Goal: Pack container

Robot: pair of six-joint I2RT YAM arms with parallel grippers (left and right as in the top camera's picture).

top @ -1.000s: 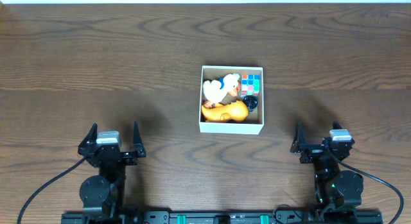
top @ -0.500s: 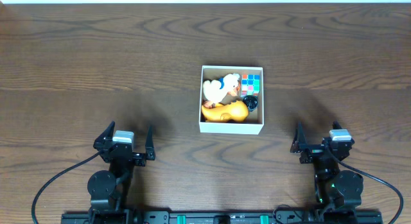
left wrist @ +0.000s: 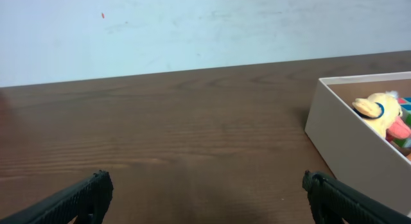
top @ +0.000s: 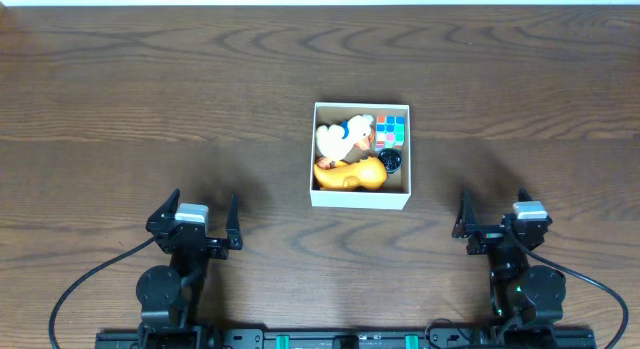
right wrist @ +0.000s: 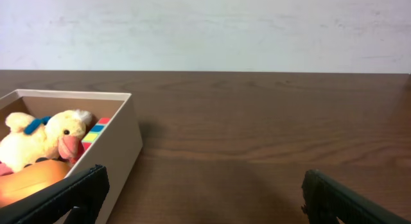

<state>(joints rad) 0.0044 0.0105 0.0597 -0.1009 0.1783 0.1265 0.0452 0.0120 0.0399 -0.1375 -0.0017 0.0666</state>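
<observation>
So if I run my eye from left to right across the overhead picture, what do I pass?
left gripper, open → white wall of the container → plush duck inside it → colourful cube inside it → right gripper, open

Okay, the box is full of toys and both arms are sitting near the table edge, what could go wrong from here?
1. The plush duck lies beside the orange toy in the container; a nudge might tip it out.
2. The left gripper and right gripper both have jaws wide open; a careless reach could snag the container's thin wall and shove it.
</observation>
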